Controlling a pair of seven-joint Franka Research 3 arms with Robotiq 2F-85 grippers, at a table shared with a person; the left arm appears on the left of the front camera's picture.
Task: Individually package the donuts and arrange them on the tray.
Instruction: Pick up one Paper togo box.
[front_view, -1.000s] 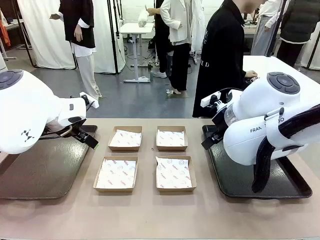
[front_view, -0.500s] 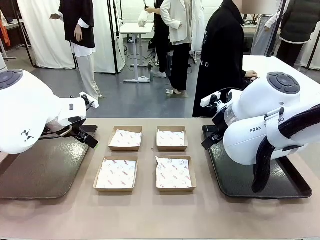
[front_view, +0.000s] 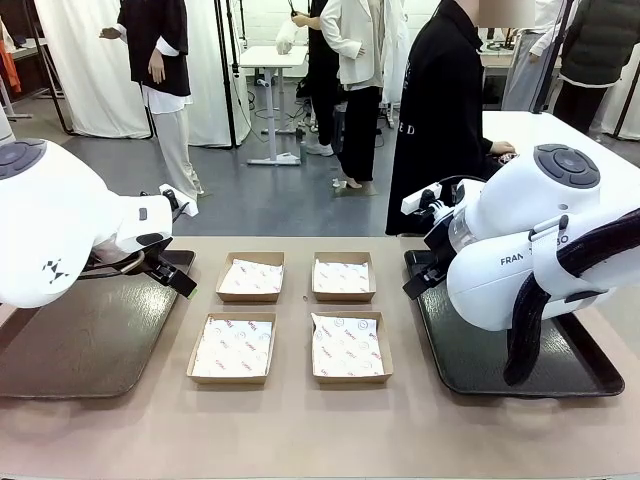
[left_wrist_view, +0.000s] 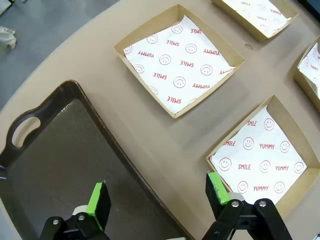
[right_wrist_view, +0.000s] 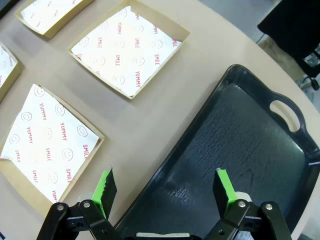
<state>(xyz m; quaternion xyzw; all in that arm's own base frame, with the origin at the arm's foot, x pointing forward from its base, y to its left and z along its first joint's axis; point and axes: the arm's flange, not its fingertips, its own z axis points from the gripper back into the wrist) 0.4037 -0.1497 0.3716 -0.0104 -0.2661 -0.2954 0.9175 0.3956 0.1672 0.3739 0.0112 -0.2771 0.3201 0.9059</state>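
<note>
The donuts are out of view. Two dark trays lie on the table, a left tray (front_view: 90, 340) (left_wrist_view: 60, 160) and a right tray (front_view: 480, 365) (right_wrist_view: 245, 135), both bare. My left gripper (front_view: 180, 280) (left_wrist_view: 157, 190) hangs open over the left tray's inner edge, nothing between its green pads. My right gripper (front_view: 415, 285) (right_wrist_view: 164, 181) hangs open over the right tray's inner edge, also holding nothing.
Between the trays sit several shallow cardboard boxes lined with printed paper, for example the far-left box (front_view: 251, 276) (left_wrist_view: 180, 60) and the near-right box (front_view: 347, 347) (right_wrist_view: 45, 145). A person in black (front_view: 445, 120) stands at the far right side.
The person at the far side has shifted slightly. Both arms, the trays and the boxes stand as before.
</note>
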